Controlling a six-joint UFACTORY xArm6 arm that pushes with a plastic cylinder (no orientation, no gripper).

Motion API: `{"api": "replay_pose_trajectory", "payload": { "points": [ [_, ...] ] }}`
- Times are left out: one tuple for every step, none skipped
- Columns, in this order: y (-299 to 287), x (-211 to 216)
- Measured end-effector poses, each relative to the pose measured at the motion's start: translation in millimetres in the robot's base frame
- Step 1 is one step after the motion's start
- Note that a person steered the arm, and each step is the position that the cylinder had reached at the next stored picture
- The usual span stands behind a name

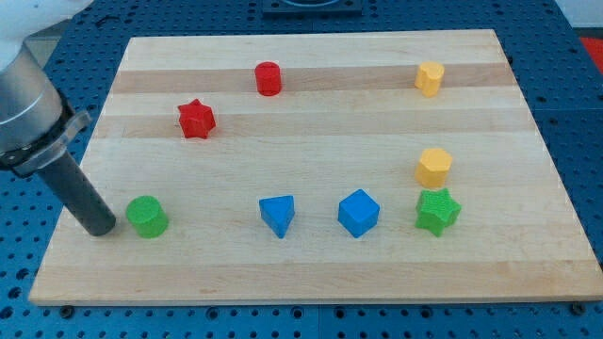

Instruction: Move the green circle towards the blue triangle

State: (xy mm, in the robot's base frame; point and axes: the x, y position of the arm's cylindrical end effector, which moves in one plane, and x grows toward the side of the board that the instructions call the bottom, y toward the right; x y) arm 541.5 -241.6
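Note:
The green circle (148, 217) sits near the board's lower left. The blue triangle (278, 215) lies to its right, at about the same height in the view, with a wide gap between them. My tip (102, 229) rests on the board just left of the green circle, very close to it or touching it. The dark rod rises up and to the left from the tip.
A blue cube (359, 212) and a green star (437, 211) lie right of the blue triangle. A yellow block (433, 167) sits above the green star. A red star (197, 119), a red cylinder (268, 78) and another yellow block (429, 78) lie towards the top.

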Motion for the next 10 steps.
{"api": "replay_pose_trajectory", "payload": {
  "points": [
    [4.2, -5.3],
    [13.5, -5.3],
    [27.7, -5.3],
    [38.2, -5.3],
    [48.2, -5.3],
    [52.0, -5.3],
    [53.9, -5.3],
    [57.3, -5.3],
    [58.4, -5.3],
    [59.7, -5.3]
  ]
}}
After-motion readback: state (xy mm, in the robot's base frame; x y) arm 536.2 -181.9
